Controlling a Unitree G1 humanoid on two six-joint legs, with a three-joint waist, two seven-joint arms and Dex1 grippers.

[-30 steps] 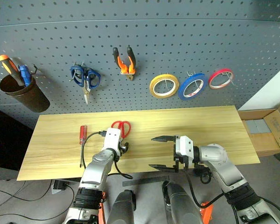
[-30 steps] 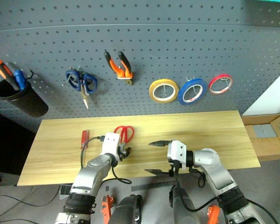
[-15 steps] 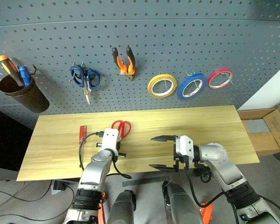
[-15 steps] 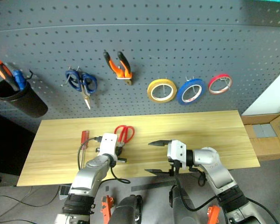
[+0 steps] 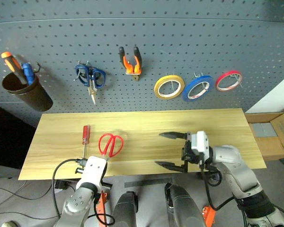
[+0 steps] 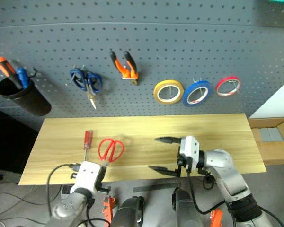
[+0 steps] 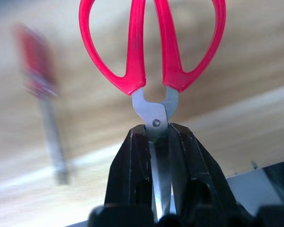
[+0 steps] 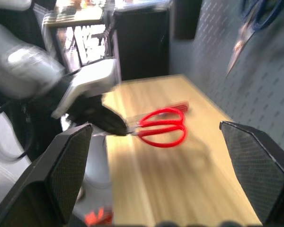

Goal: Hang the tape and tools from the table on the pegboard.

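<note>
A dark grey pegboard [image 5: 180, 38] fills the wall behind a long light wooden tabletop [image 5: 217, 127]. Hanging on it, from the robot's left to its right, are a dark cup [image 5: 27, 93] holding an orange-handled screwdriver [image 5: 10, 60], blue-handled scissors [image 5: 90, 78], the orange-and-black pliers [image 5: 131, 60], a yellow tape roll [image 5: 169, 87], the blue tape [image 5: 198, 88] and a red tape roll [image 5: 228, 81].

On the tabletop, toward its left part, lies the screwdriver with the clear red handle [image 5: 85, 137], and just beside it the left tool holds the red-handled scissors [image 5: 110, 144] above the tabletop, handles pointing toward the pegboard.

The left tool [image 7: 157, 156] sits at the near edge of the tabletop, its two black fingers [image 7: 132, 165] clamped tight on the scissors' metal blades just behind the pivot screw, as the left wrist view shows. The red handle loops stick out ahead of the fingers.

The right tool [image 5: 171, 150] hovers over the middle of the tabletop, pointing to the robot's left, its fingers spread wide apart with nothing between them. It is well apart from the scissors.
</note>
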